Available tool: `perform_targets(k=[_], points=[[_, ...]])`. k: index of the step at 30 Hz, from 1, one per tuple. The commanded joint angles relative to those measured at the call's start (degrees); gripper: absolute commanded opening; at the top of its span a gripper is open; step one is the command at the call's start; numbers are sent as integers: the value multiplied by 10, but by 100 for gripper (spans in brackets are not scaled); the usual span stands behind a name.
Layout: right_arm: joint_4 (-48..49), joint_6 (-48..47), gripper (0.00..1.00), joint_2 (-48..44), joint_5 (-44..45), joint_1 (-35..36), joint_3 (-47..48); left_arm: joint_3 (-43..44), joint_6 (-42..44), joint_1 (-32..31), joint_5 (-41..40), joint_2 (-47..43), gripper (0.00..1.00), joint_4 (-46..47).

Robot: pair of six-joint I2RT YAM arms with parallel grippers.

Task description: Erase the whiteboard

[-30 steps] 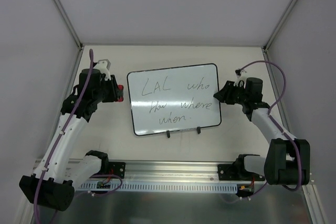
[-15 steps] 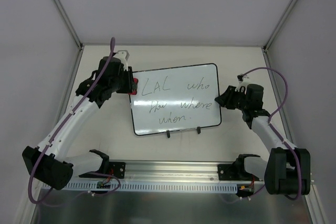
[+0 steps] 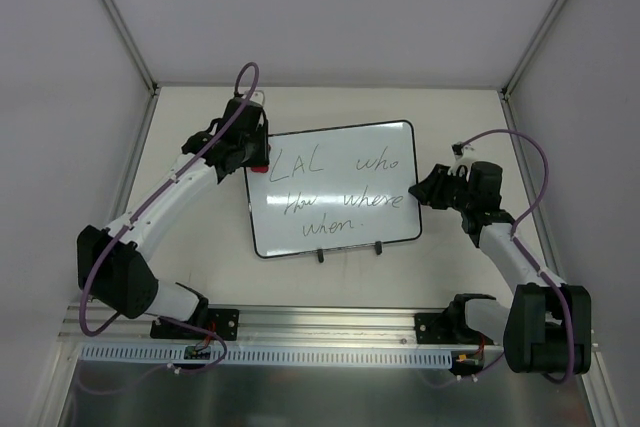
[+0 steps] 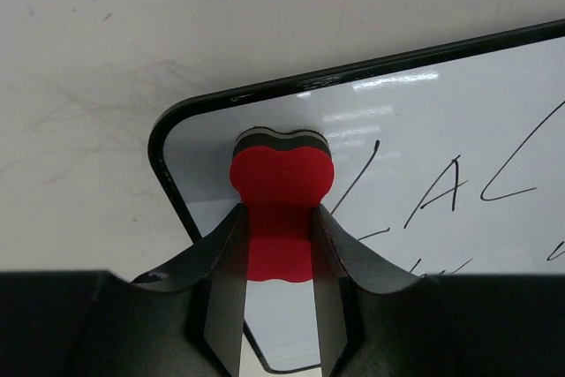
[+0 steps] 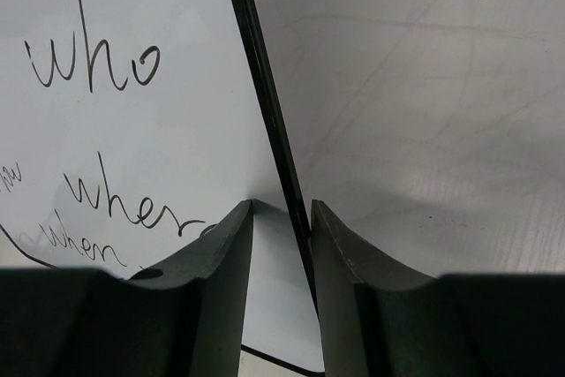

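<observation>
Black feet [image 3: 321, 256], two, on bottom edge of whiteboard [image 3: 335, 144]; board stands upright mid-table [image 3: 330, 107], long axis left-right. Right gripper [image 5: 282, 209] at board's right edge, jaws nipped across black frame, probably steadying it. Higher up: left gripper [image 4: 281, 209] clamped on red eraser [image 4: 282, 174], pad resting on top-left corner, just left of first letters. Writing [image 3: 335, 197] lies right of and lower than eraser, so stroke likely runs rightward along long axis. Count: one board, one eraser, five scrawled words in three rows, two arms.
</observation>
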Motion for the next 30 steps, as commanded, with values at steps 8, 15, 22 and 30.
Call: perform_targets(k=[8, 15, 22, 30], points=[[22, -9, 35, -5, -16, -5, -4, 27, -20, -61, -77, 71, 2, 60], [22, -8, 34, 0, -16, -5, -5, 72, -21, -121, -88, 135, 2, 60], [24, -24, 33, -4, -13, -4, -12, 110, -15, -182, -105, 180, 2, 59], [25, -27, 32, -36, 2, 5, -33, 78, -35, -196, -109, 146, 2, 60]])
